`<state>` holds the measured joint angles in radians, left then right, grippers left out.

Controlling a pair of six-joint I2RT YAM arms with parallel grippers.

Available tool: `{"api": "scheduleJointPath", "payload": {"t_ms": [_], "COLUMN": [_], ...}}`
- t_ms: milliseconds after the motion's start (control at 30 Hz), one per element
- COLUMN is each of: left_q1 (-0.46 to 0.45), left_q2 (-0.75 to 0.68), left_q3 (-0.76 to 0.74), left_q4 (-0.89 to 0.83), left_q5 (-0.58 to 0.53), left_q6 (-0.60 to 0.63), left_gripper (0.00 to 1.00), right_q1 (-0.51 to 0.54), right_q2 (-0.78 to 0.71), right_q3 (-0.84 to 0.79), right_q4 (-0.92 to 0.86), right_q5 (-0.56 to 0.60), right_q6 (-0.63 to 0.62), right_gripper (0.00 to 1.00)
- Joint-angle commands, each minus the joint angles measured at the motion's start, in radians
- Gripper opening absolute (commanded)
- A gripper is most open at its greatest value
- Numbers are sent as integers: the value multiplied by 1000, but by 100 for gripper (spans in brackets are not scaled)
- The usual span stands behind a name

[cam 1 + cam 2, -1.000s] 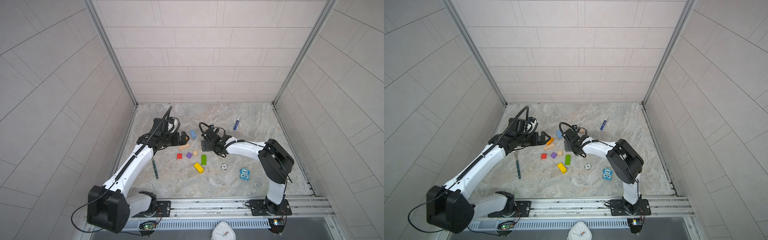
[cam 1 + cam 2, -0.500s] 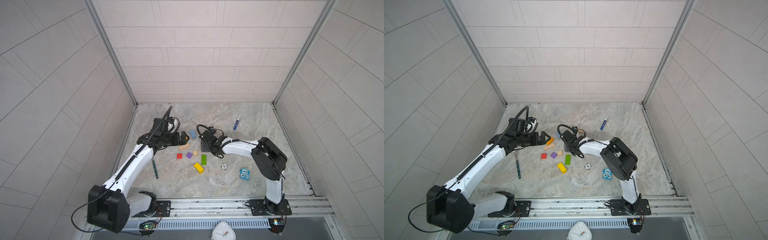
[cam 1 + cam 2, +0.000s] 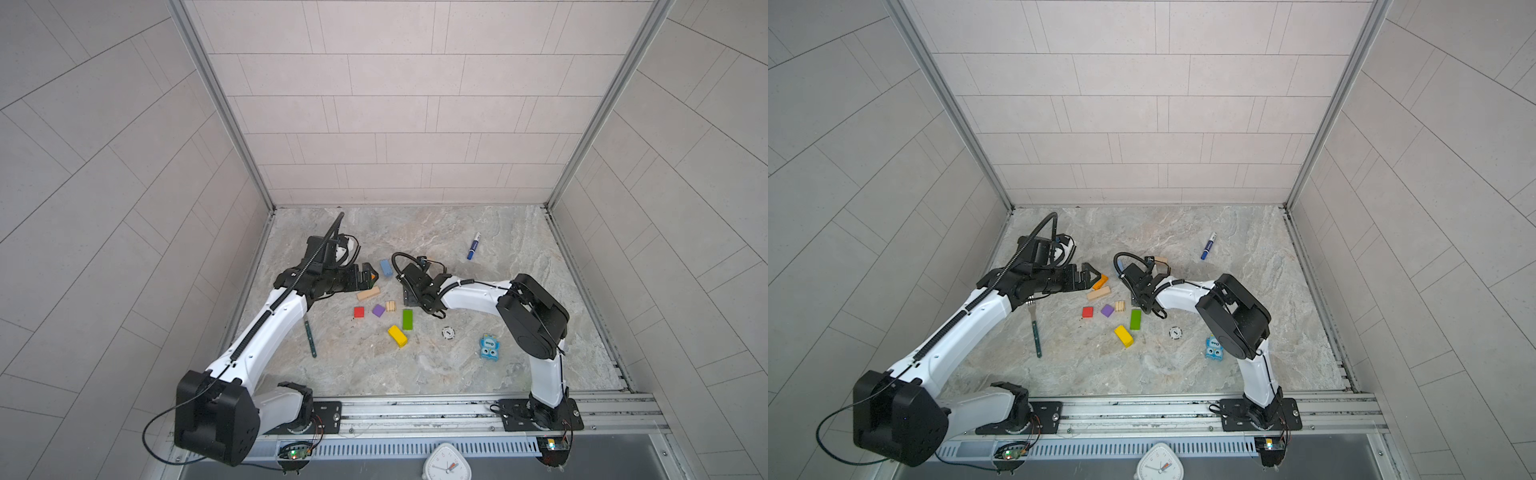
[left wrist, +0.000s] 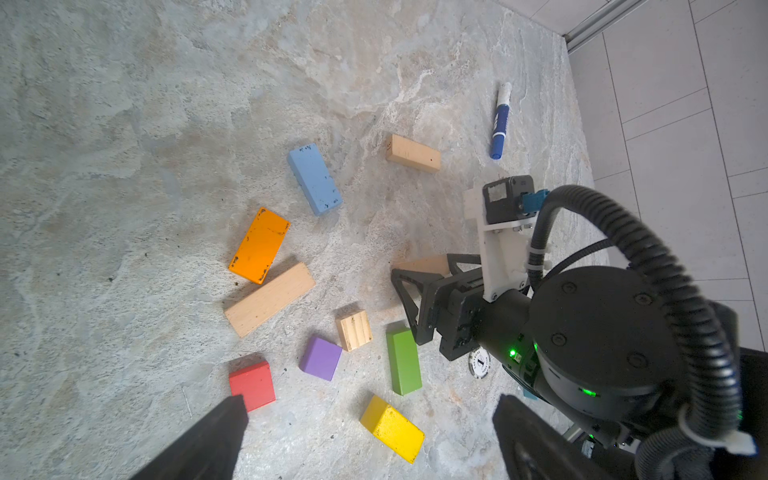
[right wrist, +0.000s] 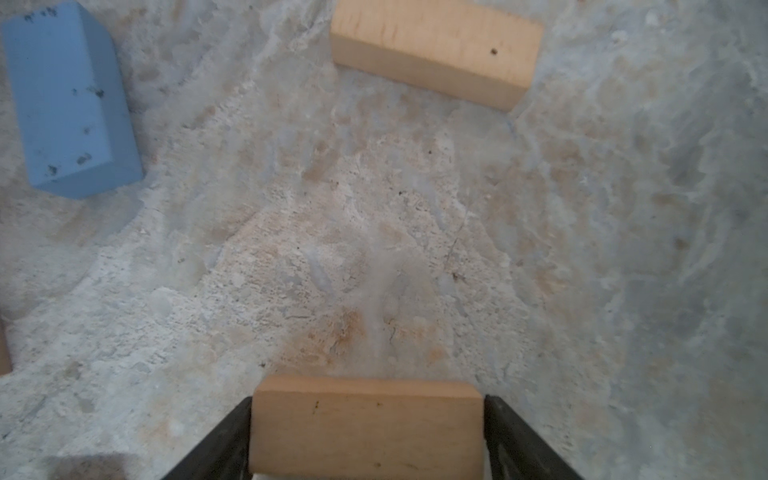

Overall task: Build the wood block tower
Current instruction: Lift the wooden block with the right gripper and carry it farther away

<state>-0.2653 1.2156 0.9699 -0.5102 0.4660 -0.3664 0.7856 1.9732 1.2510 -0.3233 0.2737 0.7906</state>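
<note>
The wood blocks lie singly on the stone floor and no tower is in view. They are an orange bar (image 4: 259, 245), a long tan bar (image 4: 269, 298), a blue bar (image 4: 315, 178), a tan block (image 4: 412, 158), a striped cube (image 4: 354, 330), a purple cube (image 4: 321, 358), a red cube (image 4: 252, 384), a green bar (image 4: 403, 360) and a yellow bar (image 4: 392, 428). My right gripper (image 5: 368, 436) is low on the floor, its jaws against both ends of another tan block (image 5: 365, 428). My left gripper (image 3: 368, 279) hovers open over the orange bar.
A blue marker (image 3: 473, 246) lies at the back right. A blue eyed toy (image 3: 489, 347) and a round token (image 3: 447, 332) sit near the right arm. A green-handled fork (image 3: 309, 338) lies beside the left arm. Walls enclose three sides.
The right gripper has shifted slightly left over the tan block and its jaws have closed in on it. The left arm has stayed put.
</note>
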Motion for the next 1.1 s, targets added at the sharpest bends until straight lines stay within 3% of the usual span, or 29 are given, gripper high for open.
{"api": "scheduleJointPath", "payload": {"t_ms": [0, 167, 467, 733, 1067], "left_q1": [-2, -2, -2, -2, -2], "left_q2": [-11, -14, -18, -20, -19], "left_q3": [-11, -11, -13, -11, -11], "left_q4": [1, 1, 1, 1, 1], "left_q5": [-10, -12, -18, -15, -12], "left_q6": [3, 4, 6, 5, 5], "left_gripper": [99, 99, 100, 99, 99], "right_q1": [6, -1, -31, -58, -68], "right_q2": [2, -38, -65, -79, -88], "right_q3": [-15, -51, -92, -126, -132], "right_q4": [-22, -4, 6, 28, 27], "right_q5": [37, 58, 54, 33, 33], "right_q6": [25, 26, 2, -8, -21], "right_gripper": [81, 70, 68, 72, 85]}}
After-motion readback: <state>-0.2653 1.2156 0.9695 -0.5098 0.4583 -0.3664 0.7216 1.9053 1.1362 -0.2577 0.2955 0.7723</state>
